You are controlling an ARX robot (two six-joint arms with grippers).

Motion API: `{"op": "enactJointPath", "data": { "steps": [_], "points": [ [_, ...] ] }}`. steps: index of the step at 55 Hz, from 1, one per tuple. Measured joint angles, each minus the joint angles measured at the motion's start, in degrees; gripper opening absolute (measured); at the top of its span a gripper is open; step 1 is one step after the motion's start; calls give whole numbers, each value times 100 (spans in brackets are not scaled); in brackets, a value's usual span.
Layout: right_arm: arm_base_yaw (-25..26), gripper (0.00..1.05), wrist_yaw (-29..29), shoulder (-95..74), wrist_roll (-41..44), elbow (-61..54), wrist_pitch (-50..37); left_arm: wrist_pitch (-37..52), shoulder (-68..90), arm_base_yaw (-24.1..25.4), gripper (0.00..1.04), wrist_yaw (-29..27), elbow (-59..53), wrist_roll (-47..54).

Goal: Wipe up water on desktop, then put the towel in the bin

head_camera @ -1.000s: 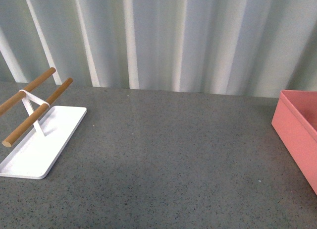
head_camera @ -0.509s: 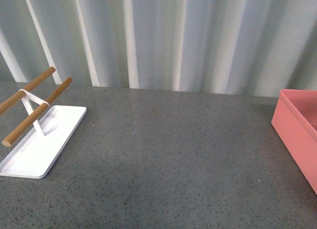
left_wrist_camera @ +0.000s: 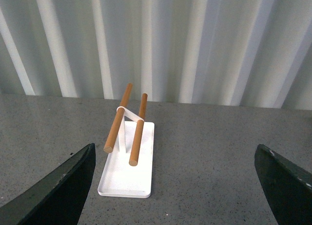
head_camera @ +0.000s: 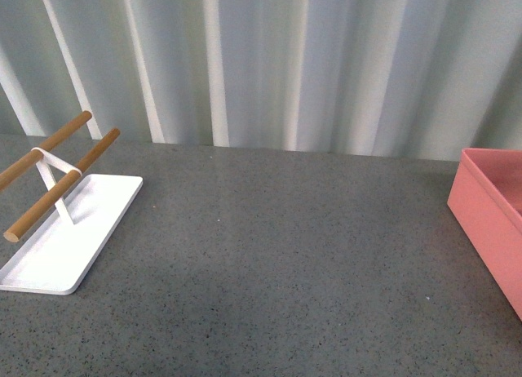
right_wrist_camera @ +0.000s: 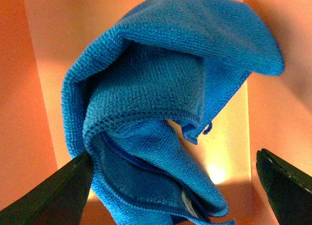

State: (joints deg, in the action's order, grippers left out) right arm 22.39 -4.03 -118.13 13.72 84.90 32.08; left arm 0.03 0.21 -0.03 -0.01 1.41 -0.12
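The blue towel [right_wrist_camera: 161, 103] lies crumpled inside the salmon-pink bin [right_wrist_camera: 39, 88], filling most of the right wrist view. My right gripper [right_wrist_camera: 173, 186] hangs open over it, with its dark fingers [right_wrist_camera: 58, 191] spread to either side of the cloth. In the front view only the bin's left wall [head_camera: 489, 222] shows at the right edge of the dark speckled desktop [head_camera: 285, 255]; the towel and both arms are out of sight there. My left gripper [left_wrist_camera: 178, 186] is open above the desktop [left_wrist_camera: 209, 157], with nothing between its fingers [left_wrist_camera: 56, 188].
A flat white tray [head_camera: 69, 238] with two wooden rails [head_camera: 49, 201] stands at the left of the desktop; in the left wrist view this tray [left_wrist_camera: 126, 171] lies just ahead of the left gripper. A pale corrugated wall [head_camera: 269, 59] runs behind.
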Motion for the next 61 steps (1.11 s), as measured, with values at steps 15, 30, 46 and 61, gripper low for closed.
{"op": "enactJointPath", "data": {
  "steps": [15, 30, 46, 61],
  "points": [
    [-315, 98, -247, 656, -162, 643, -789, 0, 0, 0, 98, 0, 0, 0],
    [-728, 98, -879, 3180, -354, -1421, -3082, 0, 0, 0, 98, 0, 0, 0],
    [-896, 98, -774, 6262, -162, -4470, -3860, 0, 0, 0, 98, 2, 0, 0],
    [-1989, 40, 334, 8880, -1250, -6789, -4468, 0, -2, 0, 98, 4, 0, 0]
  ]
}}
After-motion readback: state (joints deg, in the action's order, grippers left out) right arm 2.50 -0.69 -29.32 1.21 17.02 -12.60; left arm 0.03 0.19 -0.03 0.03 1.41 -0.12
